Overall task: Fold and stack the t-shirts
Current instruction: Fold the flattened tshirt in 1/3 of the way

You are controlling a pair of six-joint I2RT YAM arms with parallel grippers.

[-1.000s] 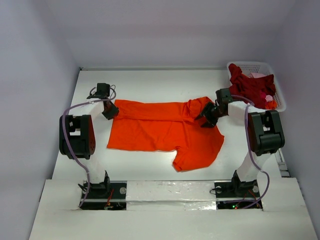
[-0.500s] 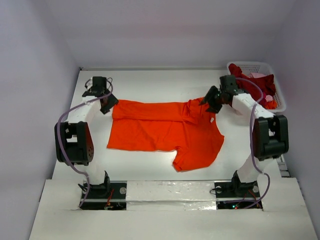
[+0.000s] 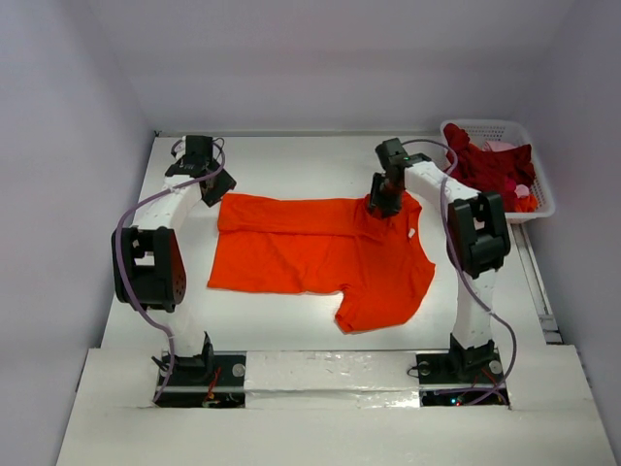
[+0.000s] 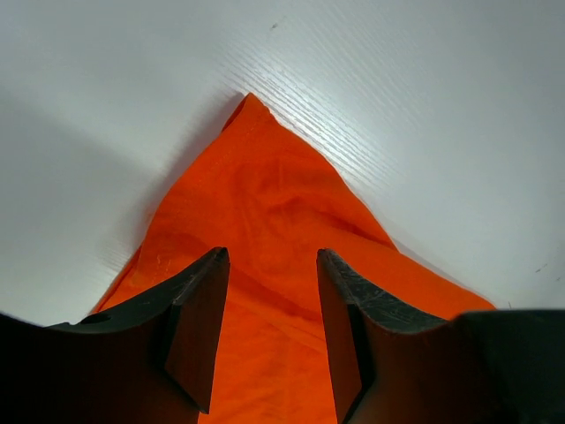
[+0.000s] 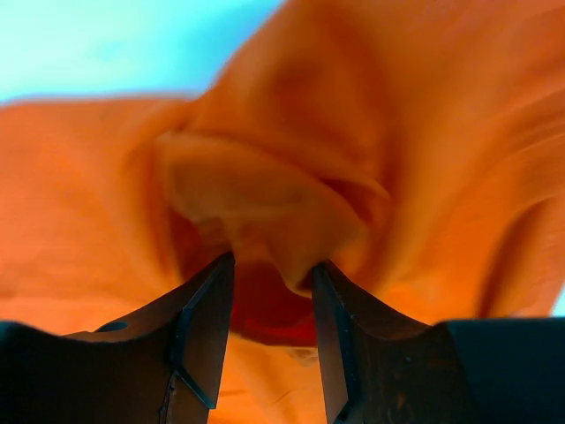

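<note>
The plain bright orange cloth t-shirt (image 3: 320, 257) lay spread on the white table (image 3: 291, 160), bunched at its far right shoulder. My left claw (image 4: 271, 258) stood open over the shirt's far left corner, holding nothing. My right claw (image 5: 273, 262) had its jaws parted around a raised fold. Whether they pinched it, I could not tell. A one-sided pull risked dragging the shirt crooked and creasing it, since the left corner was ungripped.

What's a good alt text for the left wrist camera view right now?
The pointed corner of an orange t-shirt lies flat on a white table, pointing away from the camera. The two dark fingers of the left gripper frame the bottom of the picture, open over the cloth and not gripping it.
</note>
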